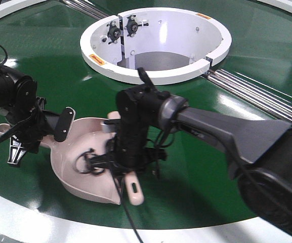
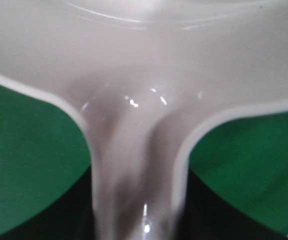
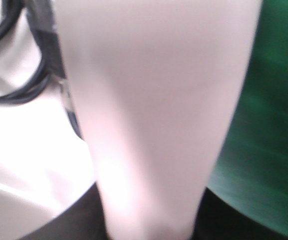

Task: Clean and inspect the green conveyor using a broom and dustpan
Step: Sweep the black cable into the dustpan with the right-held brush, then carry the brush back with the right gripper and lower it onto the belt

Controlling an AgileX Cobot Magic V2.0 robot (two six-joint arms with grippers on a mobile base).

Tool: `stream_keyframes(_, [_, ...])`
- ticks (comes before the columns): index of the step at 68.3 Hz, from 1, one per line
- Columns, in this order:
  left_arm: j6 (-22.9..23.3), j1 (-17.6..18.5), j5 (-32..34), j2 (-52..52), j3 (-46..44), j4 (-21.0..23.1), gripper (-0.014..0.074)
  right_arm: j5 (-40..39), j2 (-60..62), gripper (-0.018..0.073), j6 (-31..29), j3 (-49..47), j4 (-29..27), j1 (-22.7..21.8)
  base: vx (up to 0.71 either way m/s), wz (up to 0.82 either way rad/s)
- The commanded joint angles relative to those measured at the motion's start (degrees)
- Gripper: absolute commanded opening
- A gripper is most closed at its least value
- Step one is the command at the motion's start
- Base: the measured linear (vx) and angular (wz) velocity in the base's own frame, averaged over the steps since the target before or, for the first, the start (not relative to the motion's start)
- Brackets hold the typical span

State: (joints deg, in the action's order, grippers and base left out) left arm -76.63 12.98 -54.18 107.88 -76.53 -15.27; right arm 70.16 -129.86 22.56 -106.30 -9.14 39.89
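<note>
Dustpan (image 1: 85, 134) sat on the green conveyor (image 1: 191, 177) on the near side of the white central hub (image 1: 151, 76). Its handle was clamped in the narrowed left gripper (image 1: 27, 129), apparently to steady the scoop as a catcher. The right gripper (image 1: 116, 161) was closed around the broom (image 1: 134, 188) just over the tray, likely to sweep dirt in, though the bristles were hidden. Small orange stickers (image 1: 97, 59) on the hub's rim were too small to read, and no other writing showed.
</note>
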Motion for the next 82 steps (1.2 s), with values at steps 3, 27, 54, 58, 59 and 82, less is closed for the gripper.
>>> stream_keyframes(3, [-1.2, 0.4, -0.8, -3.1, -1.2, 0.1, -0.0006, 3.9, 0.7, -0.0003, -3.5, -8.1, -5.6, 2.2, 0.0, 0.0])
stream_keyframes(27, [-1.2, 0.4, -0.8, -3.1, -1.2, 0.1, -0.0006, 3.8, 4.4, -0.0002, -4.2, -11.1, -2.1, 2.0, 0.0, 0.0])
stream_keyframes(54, [-1.2, 0.4, -0.8, -3.1, -1.2, 0.1, -0.0006, 3.5, 15.9, -0.0001, -4.9, 5.6, 12.5, -2.1, 0.0, 0.0])
stream_keyframes(58, [-1.2, 0.4, -0.8, -3.1, -1.2, 0.1, -0.0006, 2.8, 18.3, -0.0001, -5.8, 8.6, 14.0, -3.4, 0.0, 0.0])
stream_keyframes(59, [-1.2, 0.4, -0.8, -3.1, -1.2, 0.1, -0.0006, 2.7, 18.6, -0.0001, -6.0, 9.5, 14.1, -3.9, 0.0, 0.0])
stream_keyframes(82, [-1.2, 0.4, -0.8, -3.1, -1.2, 0.1, -0.0006, -5.3, 29.8, -0.0001, -17.3, 25.6, 8.3, -21.7, 0.0, 0.0])
